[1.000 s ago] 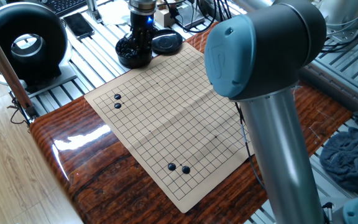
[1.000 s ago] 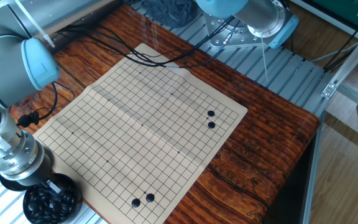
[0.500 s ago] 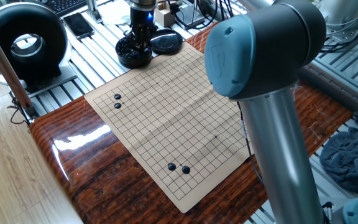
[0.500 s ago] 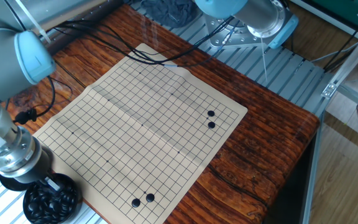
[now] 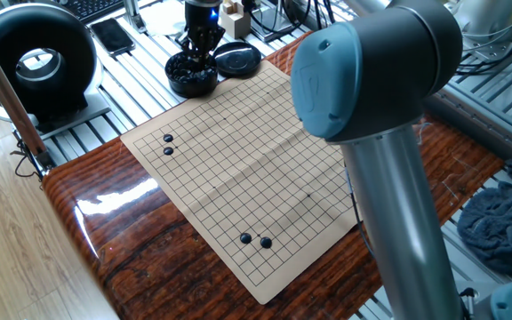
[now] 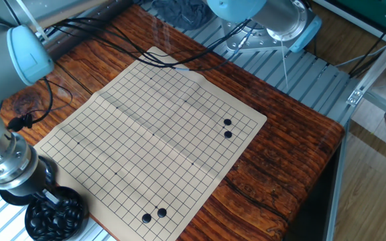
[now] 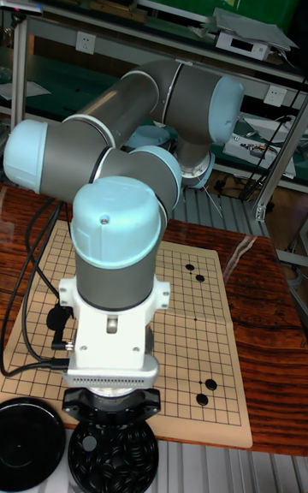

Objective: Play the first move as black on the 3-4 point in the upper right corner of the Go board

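The Go board [image 5: 238, 151] lies on the wooden table, with two black stones [image 5: 168, 145] near one corner and two more [image 5: 255, 240] near another. A round black bowl [image 5: 192, 80] full of black stones stands off the board's far corner. My gripper [image 5: 199, 59] hangs just above that bowl, its tips pinched together on a black stone that barely shows against the heap. In the other fixed view the gripper [image 6: 51, 199] is over the bowl [image 6: 55, 215]. Which corner holds the 3-4 point I cannot tell.
The bowl's black lid [image 5: 238, 60] lies beside the bowl. A big black ring-shaped device [image 5: 38, 62] stands at the far left. Cables [image 6: 112, 50] trail over the table by the board's edge. The arm's grey link [image 5: 389, 204] blocks one board corner.
The gripper has risen out of the bowl of stones, from buried among them to just above the rim. The stones on the board have not moved.
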Action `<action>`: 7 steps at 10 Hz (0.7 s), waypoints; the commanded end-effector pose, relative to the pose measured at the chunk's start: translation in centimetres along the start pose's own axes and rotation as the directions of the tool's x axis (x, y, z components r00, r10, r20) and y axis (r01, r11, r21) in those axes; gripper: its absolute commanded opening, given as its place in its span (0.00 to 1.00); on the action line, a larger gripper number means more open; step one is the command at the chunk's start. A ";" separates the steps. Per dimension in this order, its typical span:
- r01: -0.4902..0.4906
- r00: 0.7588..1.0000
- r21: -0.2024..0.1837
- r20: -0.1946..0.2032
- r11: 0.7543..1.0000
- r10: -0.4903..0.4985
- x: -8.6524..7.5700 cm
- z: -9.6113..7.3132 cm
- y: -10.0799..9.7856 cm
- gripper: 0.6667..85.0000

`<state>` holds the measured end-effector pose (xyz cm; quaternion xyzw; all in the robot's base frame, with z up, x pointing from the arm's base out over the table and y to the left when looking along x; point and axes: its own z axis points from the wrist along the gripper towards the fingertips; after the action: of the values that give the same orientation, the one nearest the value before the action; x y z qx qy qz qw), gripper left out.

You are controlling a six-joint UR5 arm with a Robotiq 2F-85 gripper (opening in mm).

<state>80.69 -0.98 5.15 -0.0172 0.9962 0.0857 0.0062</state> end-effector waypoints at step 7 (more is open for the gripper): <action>0.284 0.958 0.028 -0.037 0.958 -0.283 0.8 2.1 -1.1 0.35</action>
<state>80.20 -1.32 3.38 -0.1097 0.9911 0.0748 0.0025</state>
